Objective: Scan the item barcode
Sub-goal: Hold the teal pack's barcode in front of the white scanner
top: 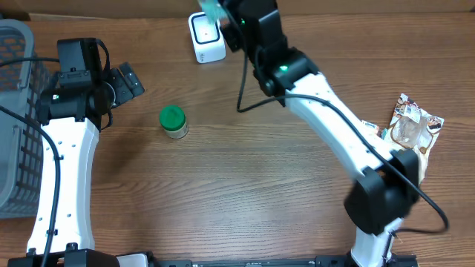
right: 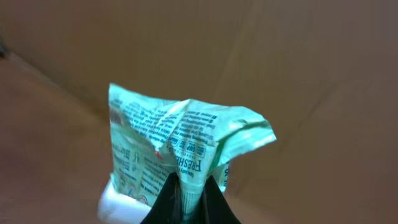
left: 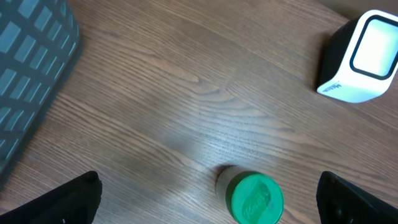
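The right gripper (right: 189, 194) was clamped on the lower edge of a crumpled mint-green printed sachet (right: 180, 140). The sachet rose straight out of the pinch through the middle of the right wrist view, its long axis running up the frame and its small print facing that camera. Just below and left of the pinch showed a sliver of the white barcode scanner (right: 115, 202). The sachet therefore hung right by the scanner, at the top centre of the overhead view, a little right of the scanner's window. Whether a barcode faced that window could not be told. As a judgement, the coming move turned on rotating or lowering the sachet towards the window, and the right arm was plainly the nearer one.

The left gripper (top: 122, 81) stood wide open and empty at the upper left of the overhead view. A green-lidded jar (left: 255, 199) sat on the table between and ahead of its fingers, well apart from the scanner.
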You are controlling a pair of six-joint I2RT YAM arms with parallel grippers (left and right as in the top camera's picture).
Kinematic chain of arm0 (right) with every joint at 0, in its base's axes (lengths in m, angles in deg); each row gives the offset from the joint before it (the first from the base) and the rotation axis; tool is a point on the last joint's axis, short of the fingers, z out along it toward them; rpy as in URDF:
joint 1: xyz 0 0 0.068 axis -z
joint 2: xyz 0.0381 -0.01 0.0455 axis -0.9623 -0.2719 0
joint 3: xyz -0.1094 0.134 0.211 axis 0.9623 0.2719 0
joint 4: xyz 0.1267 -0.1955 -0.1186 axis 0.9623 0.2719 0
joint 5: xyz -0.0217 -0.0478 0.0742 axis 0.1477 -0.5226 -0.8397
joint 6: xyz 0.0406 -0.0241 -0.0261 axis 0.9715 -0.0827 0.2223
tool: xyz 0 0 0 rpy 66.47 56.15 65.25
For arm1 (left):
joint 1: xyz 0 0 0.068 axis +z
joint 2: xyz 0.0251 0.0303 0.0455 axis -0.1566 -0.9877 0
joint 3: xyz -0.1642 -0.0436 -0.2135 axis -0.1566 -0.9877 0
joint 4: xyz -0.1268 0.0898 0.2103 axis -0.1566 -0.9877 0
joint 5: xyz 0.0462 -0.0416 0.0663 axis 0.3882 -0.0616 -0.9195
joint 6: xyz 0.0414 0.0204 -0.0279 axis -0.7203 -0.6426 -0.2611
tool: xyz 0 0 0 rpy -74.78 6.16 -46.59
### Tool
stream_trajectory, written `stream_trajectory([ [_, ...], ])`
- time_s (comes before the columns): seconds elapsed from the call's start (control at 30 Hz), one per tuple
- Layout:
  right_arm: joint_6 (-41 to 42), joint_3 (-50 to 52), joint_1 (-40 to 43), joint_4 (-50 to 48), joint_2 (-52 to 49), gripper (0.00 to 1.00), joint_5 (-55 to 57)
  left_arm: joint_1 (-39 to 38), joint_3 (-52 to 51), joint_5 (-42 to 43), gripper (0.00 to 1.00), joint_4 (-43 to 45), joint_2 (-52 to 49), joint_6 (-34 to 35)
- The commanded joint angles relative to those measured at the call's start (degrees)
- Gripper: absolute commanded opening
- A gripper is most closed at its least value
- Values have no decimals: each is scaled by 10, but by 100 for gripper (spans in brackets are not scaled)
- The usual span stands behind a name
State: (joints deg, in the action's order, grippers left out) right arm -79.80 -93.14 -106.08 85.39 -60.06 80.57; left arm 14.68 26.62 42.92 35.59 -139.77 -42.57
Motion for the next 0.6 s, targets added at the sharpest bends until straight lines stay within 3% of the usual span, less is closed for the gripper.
stream_trajectory([
  [0.0, -179, -13, 1, -90, -46, 4, 33, 2, 0, -7, 100, 1, -5, -15],
  [0.33, -504, -13, 1, -329, -191, 4, 32, 2, 0, -7, 99, 1, -5, -15],
  [0.57, -527, -13, 6, -389, -224, 4, 24, 2, 0, -7, 100, 1, -5, -15],
])
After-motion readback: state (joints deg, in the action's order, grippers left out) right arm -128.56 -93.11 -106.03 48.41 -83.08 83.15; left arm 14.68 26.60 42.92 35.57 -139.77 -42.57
